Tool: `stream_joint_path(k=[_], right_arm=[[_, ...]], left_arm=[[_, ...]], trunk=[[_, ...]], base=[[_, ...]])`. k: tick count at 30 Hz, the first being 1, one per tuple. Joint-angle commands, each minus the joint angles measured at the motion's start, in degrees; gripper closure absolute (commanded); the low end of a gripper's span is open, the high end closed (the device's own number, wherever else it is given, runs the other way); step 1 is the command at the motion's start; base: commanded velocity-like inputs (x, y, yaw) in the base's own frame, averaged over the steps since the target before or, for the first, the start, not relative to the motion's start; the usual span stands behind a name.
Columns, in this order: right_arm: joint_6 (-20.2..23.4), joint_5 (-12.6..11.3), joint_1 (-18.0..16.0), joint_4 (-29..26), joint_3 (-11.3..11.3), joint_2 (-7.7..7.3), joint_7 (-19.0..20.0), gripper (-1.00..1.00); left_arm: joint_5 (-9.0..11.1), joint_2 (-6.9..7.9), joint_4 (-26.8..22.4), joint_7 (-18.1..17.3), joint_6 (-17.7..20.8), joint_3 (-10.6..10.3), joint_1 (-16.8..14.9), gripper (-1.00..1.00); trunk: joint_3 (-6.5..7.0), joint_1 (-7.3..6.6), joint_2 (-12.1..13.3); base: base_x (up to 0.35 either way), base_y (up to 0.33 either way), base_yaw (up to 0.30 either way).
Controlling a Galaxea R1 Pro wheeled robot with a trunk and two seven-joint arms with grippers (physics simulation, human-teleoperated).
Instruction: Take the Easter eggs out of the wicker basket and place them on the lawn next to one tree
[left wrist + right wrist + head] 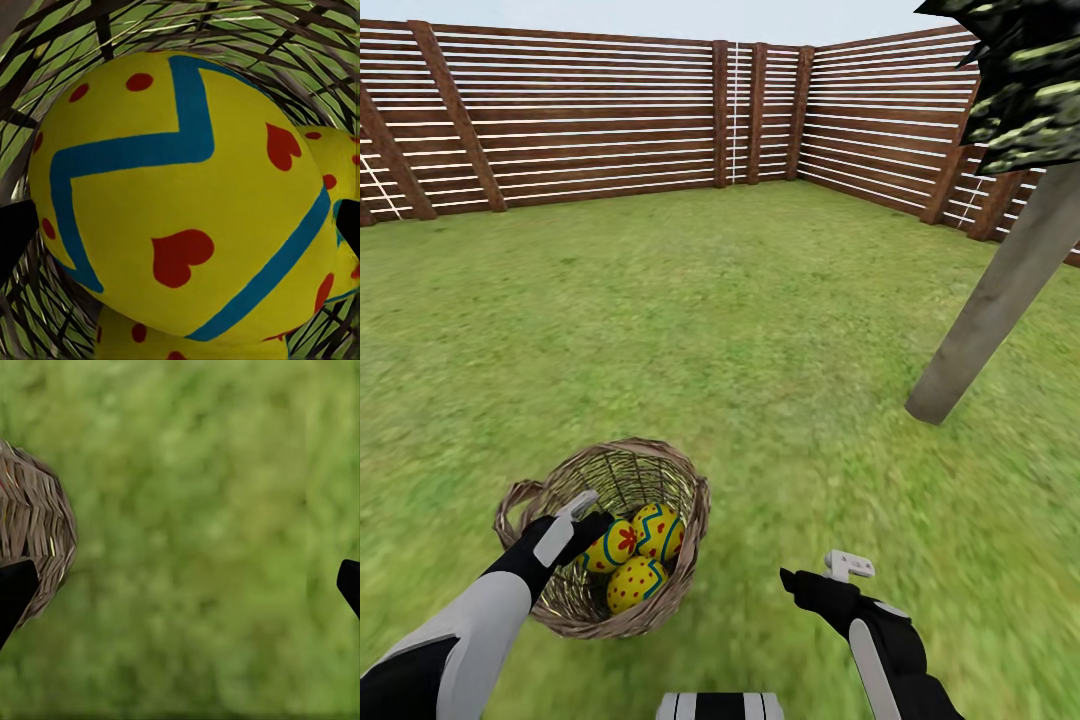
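You've got the fenced lawn (740, 300) with the tree (1000, 290) off to your right, the wicker basket (670, 590) right in front holding all three Easter eggs (635, 555), your left end effector (588, 525) spread around one egg, and your right end effector (815, 578) spread above grass.

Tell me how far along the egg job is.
Nothing is placed yet: all three eggs lie in the basket. In hand: the left gripper is inside the basket, open around one egg. The right gripper hangs open over the lawn. Left: lift each egg and set it beside the tree.
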Motion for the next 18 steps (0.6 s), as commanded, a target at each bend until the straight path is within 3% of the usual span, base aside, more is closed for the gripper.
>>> stream_joint_path(k=[1,5,9,18], right_arm=[[0.24,-0.61,-0.03,-0.07,-0.02,0.03,-0.51,-1.00],[0.20,-0.61,-0.03,-0.07,-0.02,0.03,-0.51,-1.00],[0.20,-0.61,-0.03,-0.10,-0.02,0.03,-0.51,-1.00],[0.20,-0.61,-0.03,-0.16,-0.02,0.03,-0.51,-1.00]], left_arm=[[1.52,-0.01,-0.10,0.63,0.31,0.08,0.00,-1.00],[3.19,-0.01,-0.12,2.19,0.33,0.08,0.00,-1.00],[3.60,-0.01,-0.14,2.68,0.34,0.08,0.00,-1.00],[3.72,-0.01,-0.15,2.92,0.34,0.04,0.01,-1.00]], trunk=[[-0.05,-0.01,-0.02],[-0.05,-0.01,-0.02],[-0.93,0.09,-0.07],[-0.93,0.09,-0.07]], base=[[0.000,0.000,0.000],[0.000,0.000,0.000],[0.000,0.000,0.000],[0.000,0.000,0.000]])
